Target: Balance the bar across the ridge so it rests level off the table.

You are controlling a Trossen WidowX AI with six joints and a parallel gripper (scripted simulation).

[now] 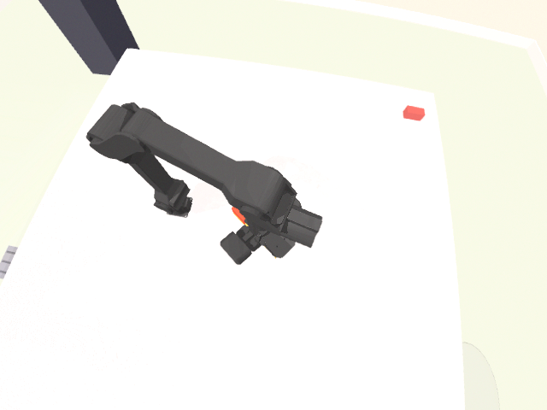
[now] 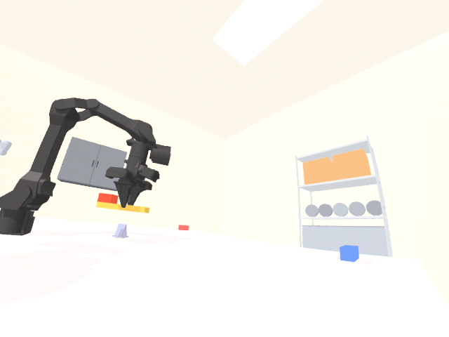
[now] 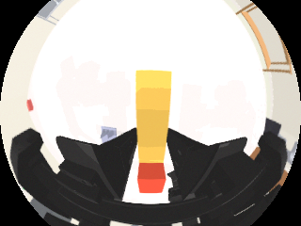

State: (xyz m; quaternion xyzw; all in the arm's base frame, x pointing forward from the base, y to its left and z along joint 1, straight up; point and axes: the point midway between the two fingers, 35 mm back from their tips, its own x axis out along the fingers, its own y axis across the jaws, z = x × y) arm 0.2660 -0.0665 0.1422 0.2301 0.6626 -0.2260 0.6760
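- Tool (image 2: 126, 203) was clamped on the bar (image 2: 139, 208), fingers gripping it from both sides near mid-length.
- Bar: yellow, w/ red block (image 2: 107, 198) fixed on top at one end. It hung roughly level in air, clear of the surface (image 2: 253, 290).
- Ridge (image 2: 121, 230): small pale wedge standing on surface, below bar and apart from it; no contact btwn the two.
- Wrist view: bar (image 3: 153, 120) ran straight away from camera btwn the dark fingers, red block (image 3: 150, 177) at near end.
- Top view: arm covered most of bar; only a sliver of red (image 1: 238, 214) showed beside the wrist.
- Small red block (image 1: 413, 113) lay near far corner of surface, well apart from arm.
- Blue cube (image 2: 349, 253) sat at far edge of surface, by the shelf unit (image 2: 340, 199).
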